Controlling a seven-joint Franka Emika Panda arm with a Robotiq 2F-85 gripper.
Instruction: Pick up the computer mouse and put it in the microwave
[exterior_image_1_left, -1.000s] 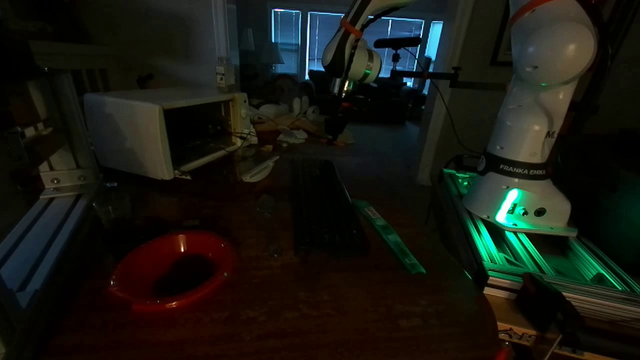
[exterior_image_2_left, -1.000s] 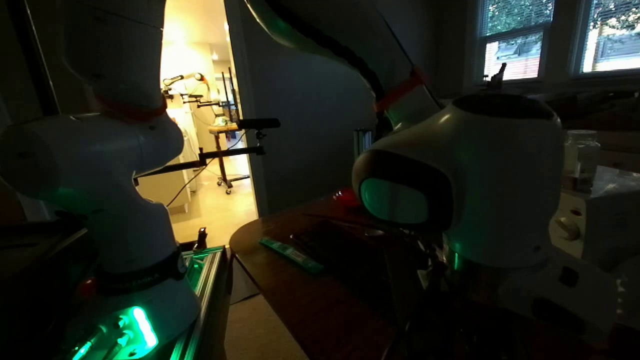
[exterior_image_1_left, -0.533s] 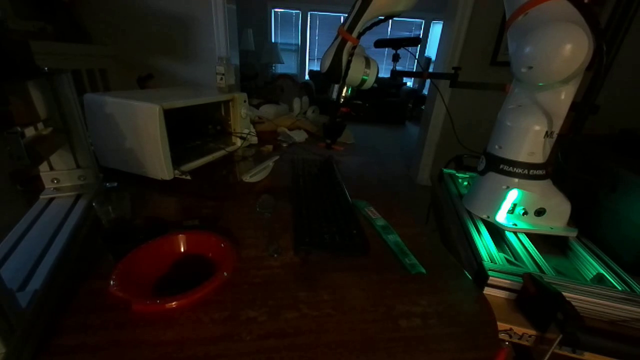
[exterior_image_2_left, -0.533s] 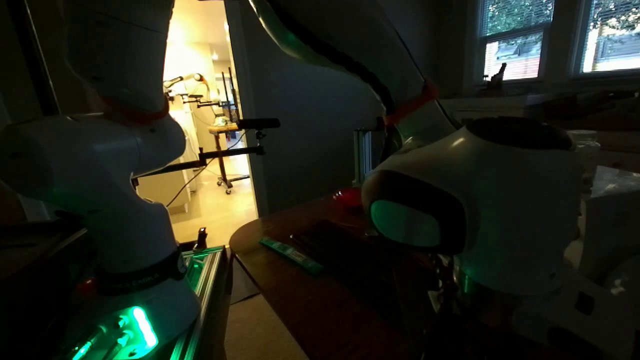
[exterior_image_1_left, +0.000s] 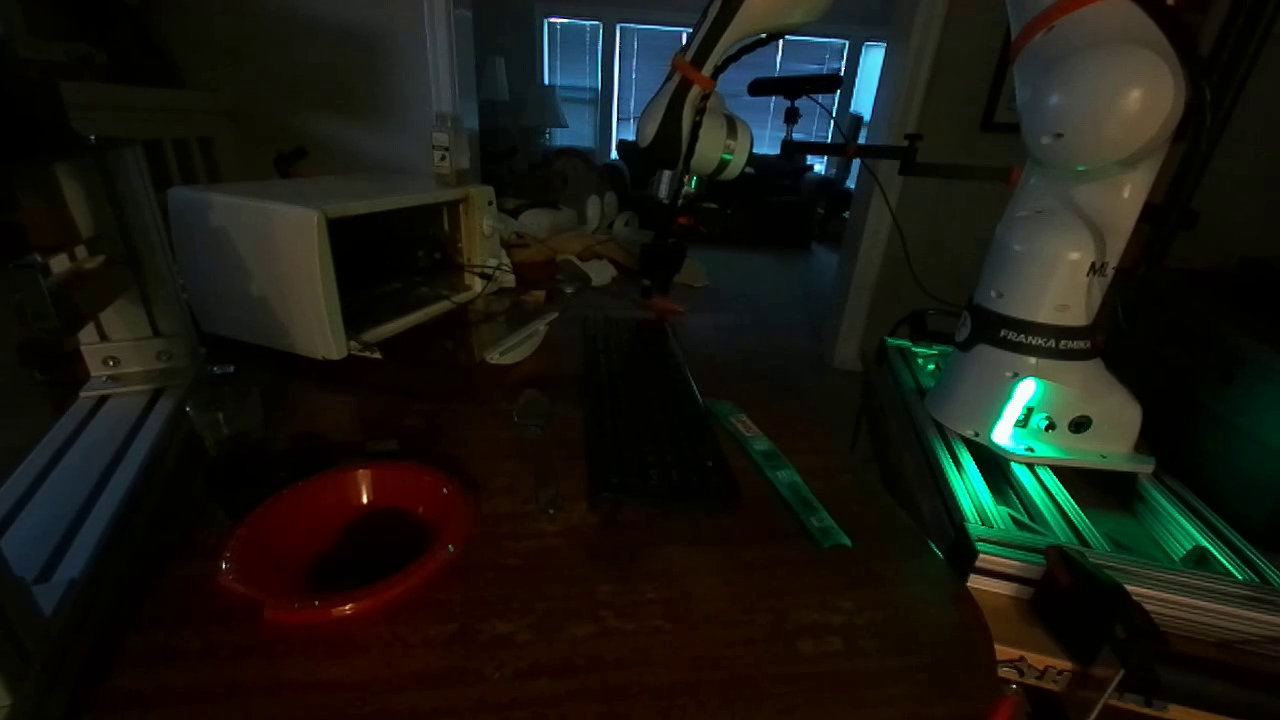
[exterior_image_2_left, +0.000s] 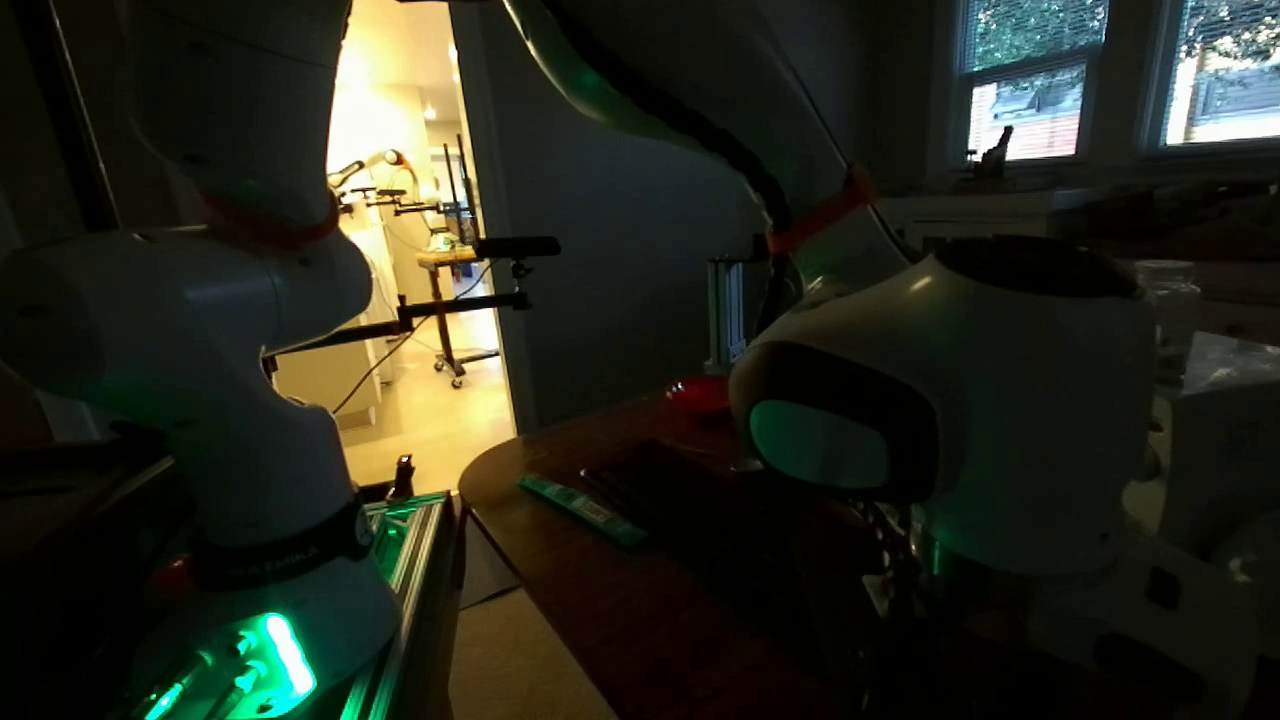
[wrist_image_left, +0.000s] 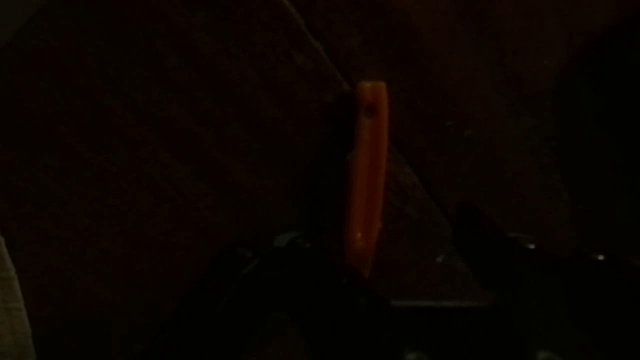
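I cannot make out the computer mouse in any view. The microwave (exterior_image_1_left: 260, 260) is a white box at the back of the table, its dark front side facing the keyboard; in an exterior view part of it (exterior_image_2_left: 1220, 450) shows behind the arm. Low over the keyboard's far end hangs my gripper (exterior_image_1_left: 660, 290). Very dark in the wrist view, the gripper (wrist_image_left: 407, 225) has its jaws apart. A thin orange stick (wrist_image_left: 371, 165) lies along the left finger, with a wide gap to the right one; whether it touches the finger is unclear.
A red bowl (exterior_image_1_left: 290, 600) with a dark patch inside stands near the front. A black keyboard (exterior_image_1_left: 655, 430) lies mid-table beside a green strip (exterior_image_1_left: 780, 475). A white object (exterior_image_1_left: 520, 340) sits near the microwave. Loose clutter (exterior_image_1_left: 590, 230) lies beyond.
My gripper has come down slightly and shifted left in an exterior view, with an orange bit showing at its tip throughout. The bowl, keyboard and microwave have not moved.
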